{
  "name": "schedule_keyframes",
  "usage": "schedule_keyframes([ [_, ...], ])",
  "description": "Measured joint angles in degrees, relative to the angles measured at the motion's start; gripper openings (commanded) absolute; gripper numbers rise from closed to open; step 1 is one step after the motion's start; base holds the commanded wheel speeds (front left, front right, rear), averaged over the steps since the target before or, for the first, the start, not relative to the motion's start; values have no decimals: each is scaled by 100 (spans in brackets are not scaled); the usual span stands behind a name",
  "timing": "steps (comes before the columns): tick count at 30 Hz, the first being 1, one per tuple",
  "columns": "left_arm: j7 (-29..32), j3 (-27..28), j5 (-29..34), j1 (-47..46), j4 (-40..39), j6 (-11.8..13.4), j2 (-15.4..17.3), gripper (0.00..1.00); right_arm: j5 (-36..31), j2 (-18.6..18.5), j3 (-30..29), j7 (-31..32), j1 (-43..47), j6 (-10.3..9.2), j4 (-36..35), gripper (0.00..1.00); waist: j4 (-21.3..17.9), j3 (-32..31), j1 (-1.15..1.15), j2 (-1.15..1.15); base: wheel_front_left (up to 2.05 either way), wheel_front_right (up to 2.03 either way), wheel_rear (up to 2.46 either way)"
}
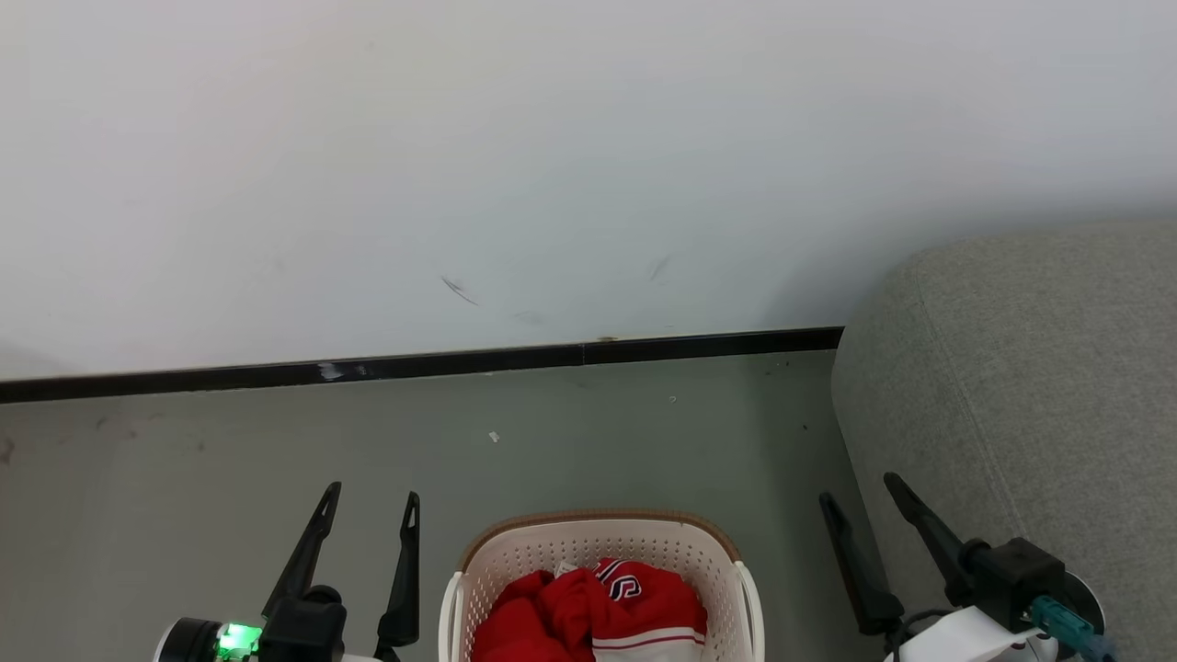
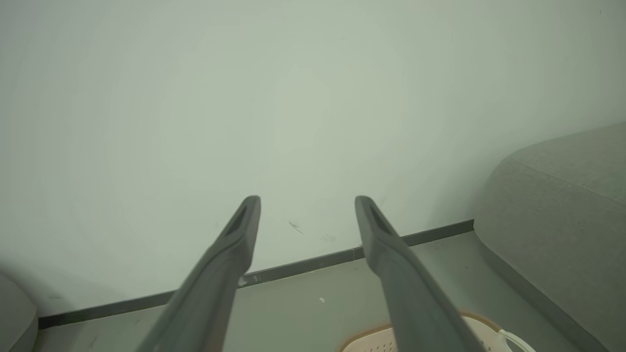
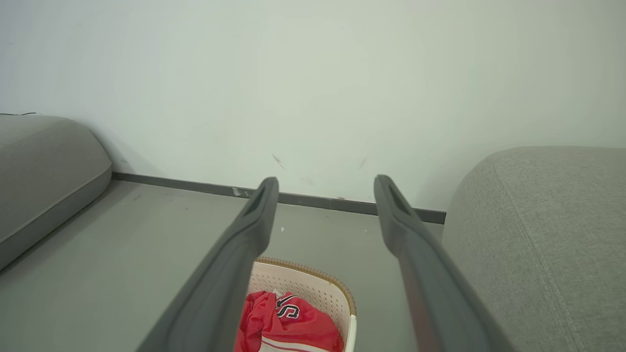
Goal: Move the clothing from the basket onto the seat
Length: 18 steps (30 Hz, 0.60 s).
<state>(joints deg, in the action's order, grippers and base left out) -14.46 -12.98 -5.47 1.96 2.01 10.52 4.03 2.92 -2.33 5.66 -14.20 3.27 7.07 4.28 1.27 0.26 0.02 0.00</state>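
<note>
head view shows soft crumpled red clothing, white-striped, inside the perforated cream basket with its woven-look brown rim, on the smooth floor beside the rounded corner of the coarse grey fabric seat. the basket's near half is cut off. left jaws and right jaws stand wide, empty.

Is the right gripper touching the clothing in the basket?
Apart. In the head view the right gripper stands open to the side of the basket, and bare floor shows between it and the clothing.
</note>
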Motion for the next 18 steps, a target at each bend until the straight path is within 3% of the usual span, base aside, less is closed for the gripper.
schedule_keyframes([
  [18, 0, 49, 0, -8, 181, -21, 12, 100, 9, 1, -224, 0, 2, 0, -245, 100, -35, 252, -1, 0, 0, 0, 0],
])
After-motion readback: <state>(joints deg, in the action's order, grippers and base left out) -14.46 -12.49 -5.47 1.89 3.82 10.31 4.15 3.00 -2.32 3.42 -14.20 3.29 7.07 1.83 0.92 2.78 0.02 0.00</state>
